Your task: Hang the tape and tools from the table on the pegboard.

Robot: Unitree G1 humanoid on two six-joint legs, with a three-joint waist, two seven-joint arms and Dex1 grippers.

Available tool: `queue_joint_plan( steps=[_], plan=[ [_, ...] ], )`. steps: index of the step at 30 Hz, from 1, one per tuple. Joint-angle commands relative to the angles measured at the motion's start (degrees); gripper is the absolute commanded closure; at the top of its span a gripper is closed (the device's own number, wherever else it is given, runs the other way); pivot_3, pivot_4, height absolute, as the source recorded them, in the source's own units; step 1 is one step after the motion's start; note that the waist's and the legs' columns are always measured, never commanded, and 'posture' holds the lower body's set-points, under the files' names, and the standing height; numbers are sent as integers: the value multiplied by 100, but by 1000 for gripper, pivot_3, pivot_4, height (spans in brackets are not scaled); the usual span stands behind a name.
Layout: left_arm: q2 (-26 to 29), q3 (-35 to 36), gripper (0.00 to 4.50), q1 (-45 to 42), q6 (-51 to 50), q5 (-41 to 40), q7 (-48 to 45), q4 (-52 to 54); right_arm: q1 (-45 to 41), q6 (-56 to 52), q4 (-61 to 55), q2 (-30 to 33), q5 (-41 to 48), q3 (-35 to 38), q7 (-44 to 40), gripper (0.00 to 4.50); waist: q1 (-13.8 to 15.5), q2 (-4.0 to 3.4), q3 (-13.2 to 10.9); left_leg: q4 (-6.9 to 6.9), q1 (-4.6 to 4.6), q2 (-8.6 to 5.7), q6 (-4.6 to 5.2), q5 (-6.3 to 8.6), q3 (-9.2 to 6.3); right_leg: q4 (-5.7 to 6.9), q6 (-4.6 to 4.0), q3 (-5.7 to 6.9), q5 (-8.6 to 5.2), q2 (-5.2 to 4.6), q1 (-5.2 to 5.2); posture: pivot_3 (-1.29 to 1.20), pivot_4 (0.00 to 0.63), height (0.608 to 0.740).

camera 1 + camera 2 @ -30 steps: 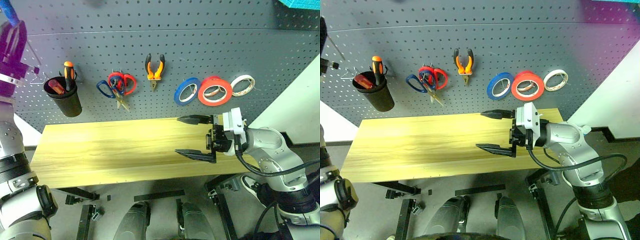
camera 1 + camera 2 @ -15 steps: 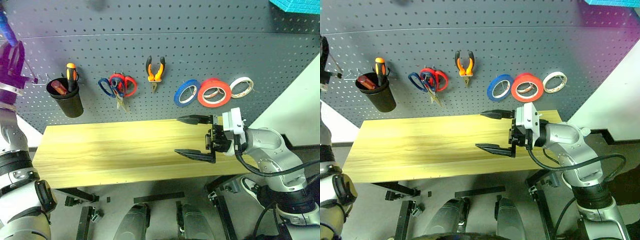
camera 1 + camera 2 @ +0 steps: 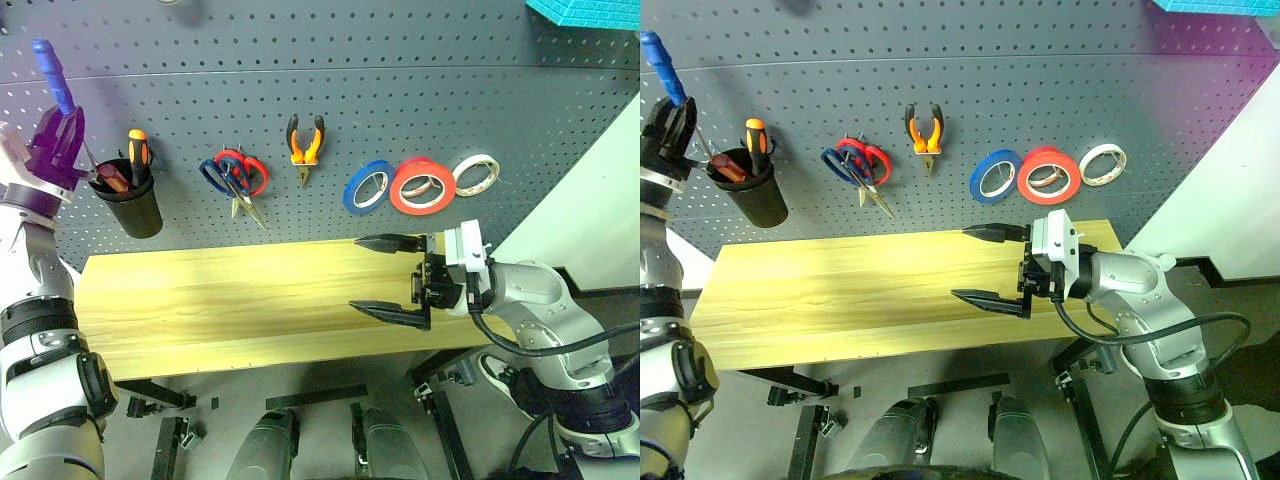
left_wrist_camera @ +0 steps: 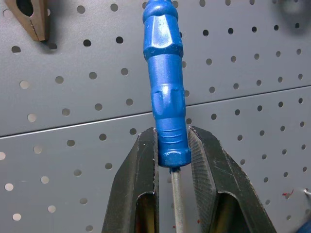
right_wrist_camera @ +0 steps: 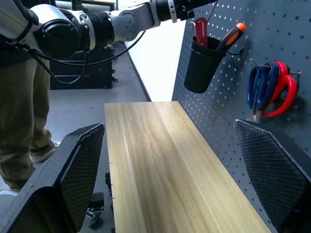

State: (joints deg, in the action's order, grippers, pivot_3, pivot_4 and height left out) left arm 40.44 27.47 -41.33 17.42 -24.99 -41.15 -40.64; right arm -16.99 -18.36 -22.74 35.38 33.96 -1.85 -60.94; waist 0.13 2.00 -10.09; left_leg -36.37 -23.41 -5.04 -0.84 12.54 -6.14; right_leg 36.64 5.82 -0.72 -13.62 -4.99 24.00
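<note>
Pointing handle-up, the blue screwdriver stands near-vertical in left gripper.

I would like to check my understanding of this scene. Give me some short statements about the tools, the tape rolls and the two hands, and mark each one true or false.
1. The left hand is shut on the slim blue-handled screwdriver. True.
2. The right hand holds the small orange-handled pliers. False: it is open and empty; the pliers hang on the dark grey-blue pegboard.
3. The wide solid red ring of tape hangs between a blue roll and a whitish roll. True.
4. The black cup stands on the light yellowish wooden table. False: it hangs on the pegboard.
5. An orange-handled screwdriver stands in the cup. True.
</note>
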Motion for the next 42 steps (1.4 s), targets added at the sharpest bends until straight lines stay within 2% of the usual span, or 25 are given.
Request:
queue_joint_plan(
  steps=[1,9,29,39,42],
  plan=[
    [11,-25,3960,-166,185,38,-10,20,-59,27,-200,32,94,125,17,0,4,0,0,-2,0,0,0,0,0,2,0,0,0,0,0,-11,99,740],
    [-22,-76,3960,-215,273,75,-2,-156,-260,-352,-295,-134,918,548,333,0,-7,0,0,-46,0,0,0,1,-1,46,0,-1,0,1,-2,-18,97,740],
    [-104,-175,3960,-272,499,142,-1,-538,-278,-747,-471,-90,1558,719,588,0,-78,0,4,-65,2,1,1,1,-3,50,-3,-1,2,2,-14,-26,87,740],
    [-106,-161,572,-242,476,177,60,-502,-269,-734,-453,-62,1536,681,582,0,-88,-1,6,-65,2,1,1,1,-2,51,-3,-1,2,2,-13,-22,87,740],
    [-99,-141,572,-225,451,165,72,-436,-260,-729,-454,-62,1522,669,576,0,-86,-1,7,-65,2,1,1,1,-3,51,-3,-1,2,2,-13,-20,87,740]
  ],
)
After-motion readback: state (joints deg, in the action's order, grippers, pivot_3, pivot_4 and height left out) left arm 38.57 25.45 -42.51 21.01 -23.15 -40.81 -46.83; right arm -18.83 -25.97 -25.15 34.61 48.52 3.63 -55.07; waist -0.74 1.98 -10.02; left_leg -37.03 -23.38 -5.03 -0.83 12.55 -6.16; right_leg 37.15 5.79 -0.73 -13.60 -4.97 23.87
